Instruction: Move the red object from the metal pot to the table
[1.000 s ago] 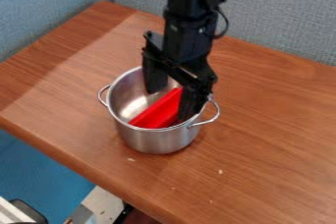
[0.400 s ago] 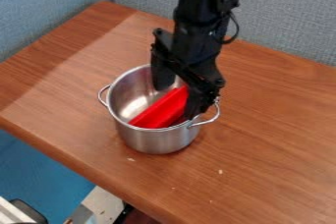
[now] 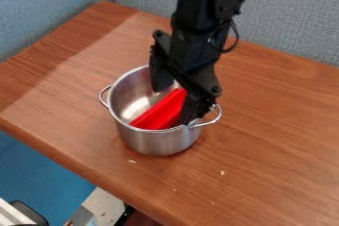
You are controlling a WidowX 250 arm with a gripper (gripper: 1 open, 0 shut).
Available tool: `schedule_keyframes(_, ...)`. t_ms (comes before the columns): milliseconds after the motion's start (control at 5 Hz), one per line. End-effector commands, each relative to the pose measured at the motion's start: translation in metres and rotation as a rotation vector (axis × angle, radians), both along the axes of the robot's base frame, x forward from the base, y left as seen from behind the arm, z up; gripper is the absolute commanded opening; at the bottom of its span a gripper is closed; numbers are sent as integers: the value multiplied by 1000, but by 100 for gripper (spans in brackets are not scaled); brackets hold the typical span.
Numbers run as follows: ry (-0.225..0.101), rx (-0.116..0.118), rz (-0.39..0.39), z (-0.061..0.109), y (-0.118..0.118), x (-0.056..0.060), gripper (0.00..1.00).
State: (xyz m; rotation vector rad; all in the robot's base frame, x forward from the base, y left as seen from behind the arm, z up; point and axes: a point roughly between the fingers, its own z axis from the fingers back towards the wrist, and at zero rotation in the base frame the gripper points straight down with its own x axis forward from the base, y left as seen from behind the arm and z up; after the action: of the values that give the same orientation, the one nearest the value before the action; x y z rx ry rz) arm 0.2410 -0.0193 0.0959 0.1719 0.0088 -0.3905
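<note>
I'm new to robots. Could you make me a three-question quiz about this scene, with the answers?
1. True or false: the red object lies inside the metal pot.
2. Multiple choice: what does the pot stand on?
a) a blue cloth
b) a wooden table
c) a metal rack
3. Fill in the blank: the gripper reaches toward the red object from ____.

Key:
1. True
2. b
3. above
</note>
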Motion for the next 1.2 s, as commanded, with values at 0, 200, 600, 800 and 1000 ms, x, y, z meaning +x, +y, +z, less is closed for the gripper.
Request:
schedule_keyframes(0, -63, 18, 27, 22, 0, 7, 100)
schedule_keyframes(200, -98, 36, 68, 29, 2, 14, 100)
schedule_keyframes(600, -180, 57, 164, 14, 5, 22, 100)
schedule_keyframes(800, -198, 56, 159, 1, 12, 25, 100)
schedule_keyframes(1000, -245, 56, 157, -11, 19, 30, 100)
